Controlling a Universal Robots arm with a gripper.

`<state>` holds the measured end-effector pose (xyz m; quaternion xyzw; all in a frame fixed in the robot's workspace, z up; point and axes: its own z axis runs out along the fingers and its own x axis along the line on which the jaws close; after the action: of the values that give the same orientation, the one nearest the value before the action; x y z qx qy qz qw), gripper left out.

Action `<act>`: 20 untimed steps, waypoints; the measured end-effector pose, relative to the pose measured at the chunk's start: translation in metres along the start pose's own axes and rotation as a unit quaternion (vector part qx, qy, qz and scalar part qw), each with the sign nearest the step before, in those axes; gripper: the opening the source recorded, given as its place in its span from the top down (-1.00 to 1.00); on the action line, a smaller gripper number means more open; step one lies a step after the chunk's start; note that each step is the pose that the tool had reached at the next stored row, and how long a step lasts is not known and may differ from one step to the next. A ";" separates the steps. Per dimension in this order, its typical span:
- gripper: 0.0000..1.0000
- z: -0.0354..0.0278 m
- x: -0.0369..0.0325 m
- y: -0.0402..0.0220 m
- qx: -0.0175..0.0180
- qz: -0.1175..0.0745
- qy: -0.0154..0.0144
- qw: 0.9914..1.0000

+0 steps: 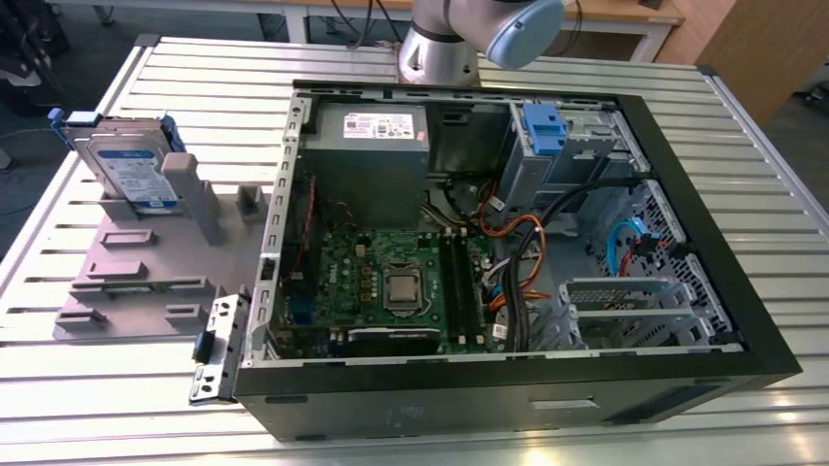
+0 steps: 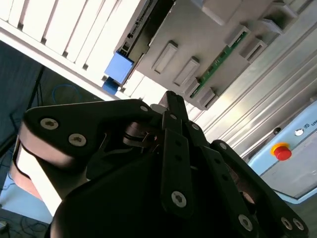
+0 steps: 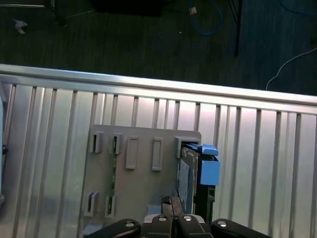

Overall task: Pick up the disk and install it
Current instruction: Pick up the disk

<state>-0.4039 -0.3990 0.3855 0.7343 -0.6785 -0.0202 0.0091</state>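
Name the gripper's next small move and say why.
Probably shift the gripper over the disk before lowering: in the first wrist view it hangs above the grey holder, just beside the disk, which stands upright in its slot, ungrasped.

Disk [image 1: 130, 170] stands on edge at the far end of 1 fixture plate [image 1: 130, 282], on the table [image 1: 194, 78], at the exterior view's left of the open case [image 1: 725, 291]. Power supply [image 1: 369, 146] sits far inside; motherboard [image 1: 388, 282] near.

Open room lies above the upright disk [image 1: 130, 173]; a grey post [image 1: 194, 199] stands just beside it on the exterior view's right, the computer case [image 1: 287, 194] beyond.
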 end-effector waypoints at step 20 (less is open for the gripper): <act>0.79 0.0047 -0.0011 -0.0003 0.002 0.005 -0.021 1.000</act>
<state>-0.4038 -0.3978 0.3808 0.7304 -0.6822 -0.0345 -0.0062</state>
